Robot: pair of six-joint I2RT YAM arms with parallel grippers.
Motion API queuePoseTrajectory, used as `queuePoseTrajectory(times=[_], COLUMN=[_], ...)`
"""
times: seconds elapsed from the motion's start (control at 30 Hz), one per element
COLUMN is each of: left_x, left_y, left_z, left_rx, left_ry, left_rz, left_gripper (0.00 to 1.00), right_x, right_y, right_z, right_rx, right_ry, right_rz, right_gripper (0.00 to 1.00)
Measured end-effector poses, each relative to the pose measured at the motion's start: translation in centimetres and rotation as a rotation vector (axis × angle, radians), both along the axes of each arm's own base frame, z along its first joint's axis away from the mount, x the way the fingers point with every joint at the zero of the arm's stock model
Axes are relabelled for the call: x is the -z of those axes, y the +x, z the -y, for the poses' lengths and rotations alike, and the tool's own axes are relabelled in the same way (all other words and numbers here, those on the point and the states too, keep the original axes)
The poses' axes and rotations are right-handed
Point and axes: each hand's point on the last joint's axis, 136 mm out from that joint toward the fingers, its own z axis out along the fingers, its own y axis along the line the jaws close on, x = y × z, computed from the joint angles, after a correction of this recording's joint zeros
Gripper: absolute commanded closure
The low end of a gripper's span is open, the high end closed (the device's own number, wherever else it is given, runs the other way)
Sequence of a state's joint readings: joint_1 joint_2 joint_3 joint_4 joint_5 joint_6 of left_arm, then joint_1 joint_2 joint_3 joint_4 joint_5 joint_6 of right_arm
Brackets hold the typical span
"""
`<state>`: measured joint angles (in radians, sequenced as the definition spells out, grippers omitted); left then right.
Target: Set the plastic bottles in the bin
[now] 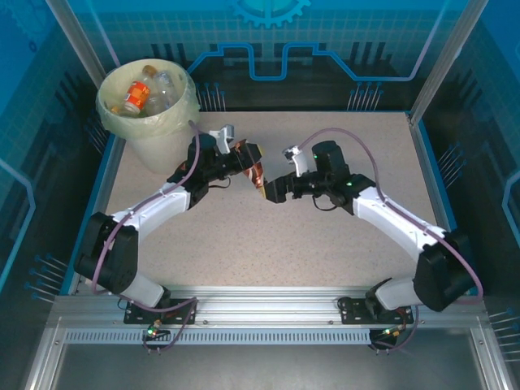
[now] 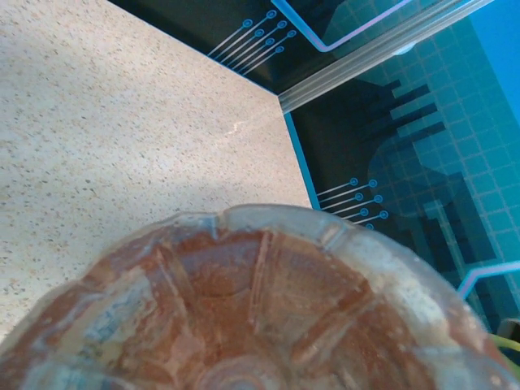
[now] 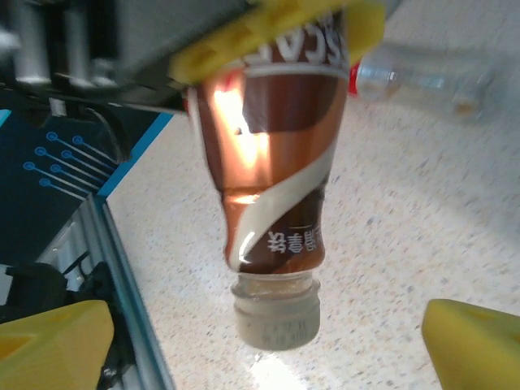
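Observation:
A brown-labelled plastic bottle is held roughly level over the table's middle, cap toward the front, and my left gripper is shut on its body. In the right wrist view the bottle looks upside down, its grey cap lowest, with a yellow left finger across its top. My right gripper stands open, its yellow fingertips wide apart on either side of the cap, not touching it. The bottle's ribbed base fills the bottom of the left wrist view. The bin at the back left holds several bottles.
A clear bottle with a red label lies on the speckled table beyond the held one. Blue rails edge the table, and a metal post stands at its far corner.

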<state>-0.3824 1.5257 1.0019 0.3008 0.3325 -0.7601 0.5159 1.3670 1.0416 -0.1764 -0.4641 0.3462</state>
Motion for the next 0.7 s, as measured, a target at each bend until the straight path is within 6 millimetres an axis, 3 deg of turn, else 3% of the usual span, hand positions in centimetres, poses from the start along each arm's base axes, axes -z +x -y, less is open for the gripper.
queuePoseTrajectory(times=[0.17,0.3,0.4,0.57,0.7], left_x=[0.0,-1.8,-4.3,-8.2,-10.8], left_y=[0.3,0.6,0.9,1.4,2.0], left_z=[-1.3,-3.3,-5.4,-8.6,-11.4], left_rx=[-0.046,-0.101,-0.154,-0.231,-0.312], left_ry=[0.059,0.113,0.149,0.201,0.331], left_rz=[-0.010,0.018,0.067,0.138,0.191], left_gripper=[0.44,0.44,0.44,0.44,0.44], right_x=[-3.5,-5.4,-5.6,-4.3,-4.1], right_y=[0.4,1.2,1.6,2.4,2.9], right_z=[3.0,6.0,7.9,10.5,11.9], right_rx=[0.143,0.297,0.393,0.523,0.593], right_ry=[-0.041,-0.095,-0.137,-0.232,-0.270], right_rz=[0.137,0.229,0.261,0.251,0.252], right_gripper=[0.00,0.00,0.00,0.00,0.00])
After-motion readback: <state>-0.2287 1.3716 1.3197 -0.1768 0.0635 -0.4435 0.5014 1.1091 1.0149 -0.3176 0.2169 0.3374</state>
